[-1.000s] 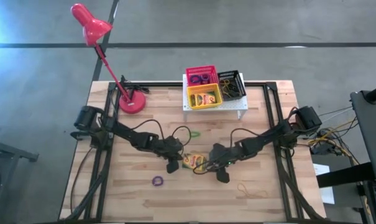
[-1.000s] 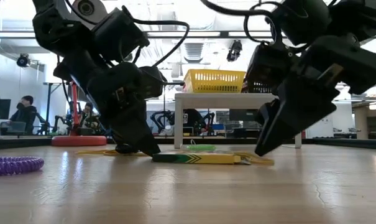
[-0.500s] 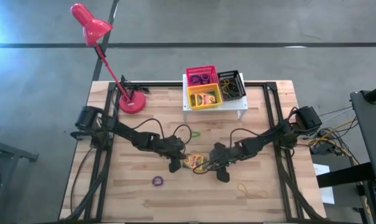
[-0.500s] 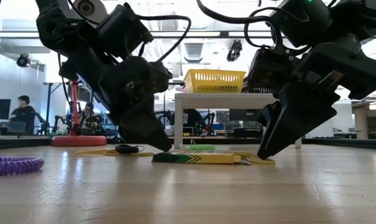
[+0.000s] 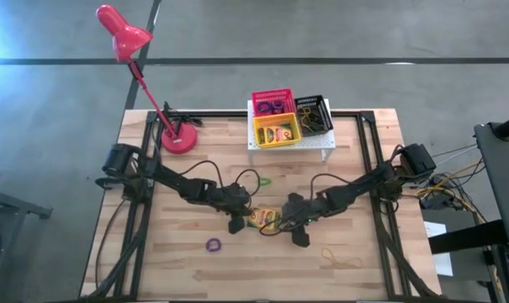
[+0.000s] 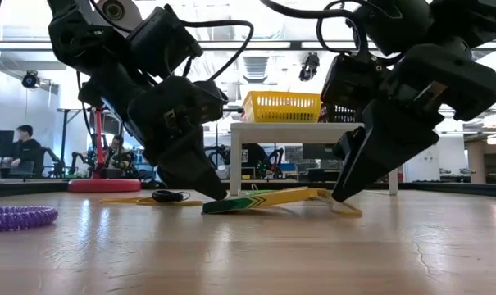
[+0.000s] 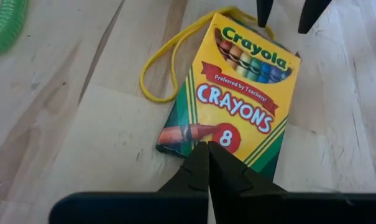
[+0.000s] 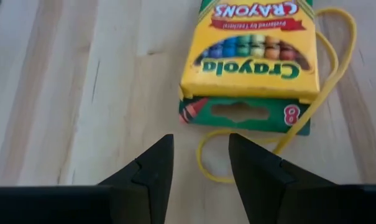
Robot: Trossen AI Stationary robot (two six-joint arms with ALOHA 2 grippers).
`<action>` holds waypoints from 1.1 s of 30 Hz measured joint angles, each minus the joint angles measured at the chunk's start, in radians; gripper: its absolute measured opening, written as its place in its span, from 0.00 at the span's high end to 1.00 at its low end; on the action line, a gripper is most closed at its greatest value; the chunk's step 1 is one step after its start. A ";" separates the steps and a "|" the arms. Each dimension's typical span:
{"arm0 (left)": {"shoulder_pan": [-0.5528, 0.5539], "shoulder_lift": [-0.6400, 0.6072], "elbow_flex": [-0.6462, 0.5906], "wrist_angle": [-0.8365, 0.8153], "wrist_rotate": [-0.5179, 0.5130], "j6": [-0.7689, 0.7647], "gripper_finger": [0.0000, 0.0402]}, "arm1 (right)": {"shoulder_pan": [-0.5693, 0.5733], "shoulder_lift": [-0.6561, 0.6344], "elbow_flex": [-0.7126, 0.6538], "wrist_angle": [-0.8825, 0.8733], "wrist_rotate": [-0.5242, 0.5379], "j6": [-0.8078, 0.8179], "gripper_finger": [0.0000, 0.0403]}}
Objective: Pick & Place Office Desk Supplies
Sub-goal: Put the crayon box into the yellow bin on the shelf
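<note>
A yellow-and-green crayon box [image 5: 263, 219] lies mid-table between my two grippers, on top of a yellow elastic loop [image 7: 158, 70]. In the low view the box [image 6: 264, 201] is tilted, its right end raised. My left gripper [image 7: 207, 148] is shut, with its tip on the box's left end. My right gripper [image 8: 200, 146] stands open just off the raised end [image 8: 243, 116], with nothing between its fingers. A second crayon box lies in the yellow basket [image 5: 276, 130] on the white shelf. My left gripper presses its shut fingertips down on the box's printed face at its left end [image 7: 222, 138], slanting down from the table's left. That end [image 6: 219, 206] rests on the table and the other end is raised. My right gripper: whether a fingertip [image 6: 342, 197] touches the raised end, I cannot tell.
A green spiral loop [image 5: 262, 180] lies just beyond the box, a purple one [image 5: 213, 245] near the front, and a yellow loop [image 5: 342, 259] at the front right. The pink-red [image 5: 273, 103] and black [image 5: 313, 114] baskets stand on the shelf [image 5: 321, 145]. The red lamp [image 5: 178, 139] stands far left.
My left gripper has edged toward the table's right, and its shut tip has come onto the box's left end. The box lay flat. Its right end has since risen off the table while its left end stays down.
</note>
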 joint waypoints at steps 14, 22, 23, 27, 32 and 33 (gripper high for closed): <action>0.000 0.002 -0.002 -0.003 -0.001 0.026 1.00 | 0.002 -0.059 0.116 -0.188 -0.001 -0.493 0.50; -0.001 0.002 -0.003 -0.003 -0.003 0.029 1.00 | 0.008 0.023 0.115 -0.186 0.171 -0.886 0.36; -0.001 0.002 -0.003 -0.004 -0.003 0.029 1.00 | 0.010 0.035 0.115 -0.178 0.223 -0.917 0.35; -0.001 0.002 -0.003 -0.004 -0.003 0.029 1.00 | 0.014 0.078 0.115 -0.098 0.318 -1.018 0.34; -0.001 0.003 -0.004 0.004 -0.003 0.028 1.00 | 0.016 0.113 0.114 0.004 0.368 -1.076 0.37; -0.001 0.003 -0.004 0.004 -0.004 0.028 1.00 | 0.016 0.114 0.117 0.015 0.375 -1.078 0.39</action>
